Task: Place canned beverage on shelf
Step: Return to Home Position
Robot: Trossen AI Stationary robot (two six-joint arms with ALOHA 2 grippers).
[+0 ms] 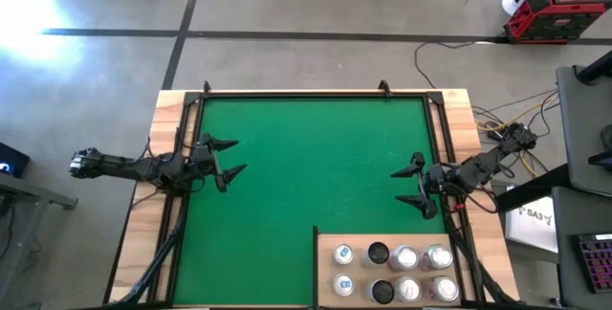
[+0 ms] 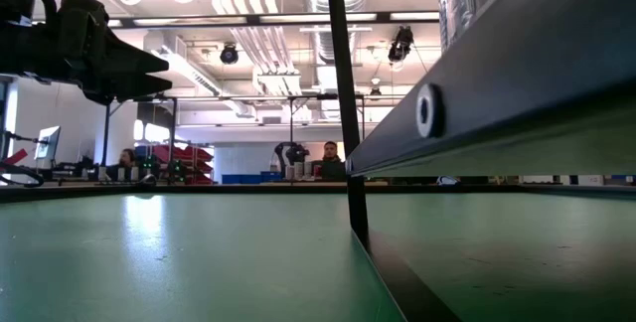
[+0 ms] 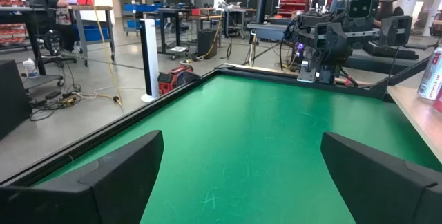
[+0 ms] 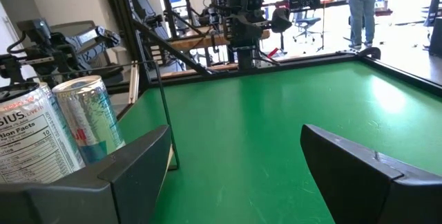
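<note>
Eight cans (image 1: 405,255) stand upright in two rows of four on the shelf (image 1: 421,236), a pale wooden panel with a dark edge at the near right corner of the desk (image 1: 172,109). From above their round tops look mostly silvery; two are dark. The right wrist view shows two of them close up: a shiny metal can (image 4: 86,117) with teal and red print, and beside it a white can (image 4: 31,137) with a nutrition-facts panel, of which only the word "Facts" reads clearly.

The left claw (image 1: 239,156) hangs over the left side of the green mat (image 1: 306,157) with its fingers spread apart and nothing between them. The right claw (image 1: 397,186) hangs over the right side, just beyond the shelf's far edge, also spread wide and holding nothing. The fingers (image 3: 103,175) are matte black and wedge-shaped.

The mat is smooth felt-like green with faint scratches, and pale wooden strips frame it. Grey concrete floor (image 1: 306,52) lies around the desk, with loose cables and a red toolbox (image 1: 557,13). Beyond are workbenches, racks and a standing person (image 4: 362,3).
</note>
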